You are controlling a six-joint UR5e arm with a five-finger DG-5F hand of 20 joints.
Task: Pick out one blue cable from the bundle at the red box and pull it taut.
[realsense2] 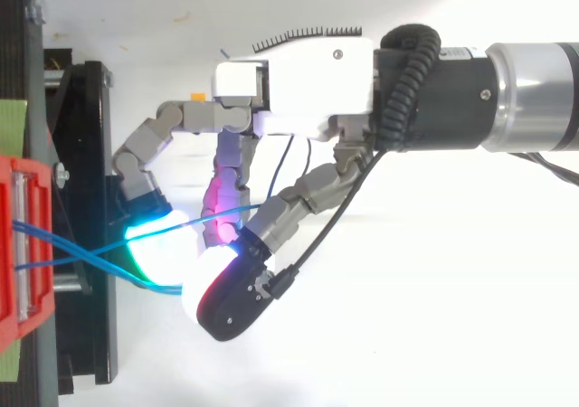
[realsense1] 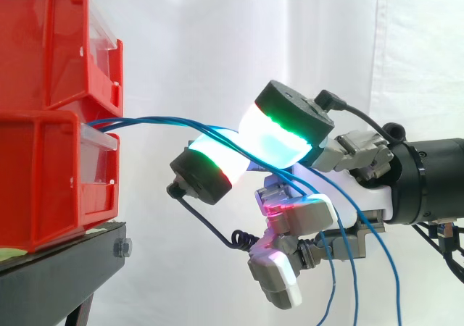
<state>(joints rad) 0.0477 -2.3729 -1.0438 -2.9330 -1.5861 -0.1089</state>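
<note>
You've got the hand [realsense2: 298,77] w/ fingers curled, two glowing pads [realsense1: 279,134] pinched on the blue cables [realsense1: 156,117] just off the red box [realsense1: 43,181]; they look thin, light, floppy & slick, so grip one strand firmly near the pads.

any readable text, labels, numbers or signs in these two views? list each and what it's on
No text can be read in either view.
Red bins: the clear label strips on their fronts show nothing legible.
Hand: no print visible on its white housing.
Blue cables: no markings visible.
</note>
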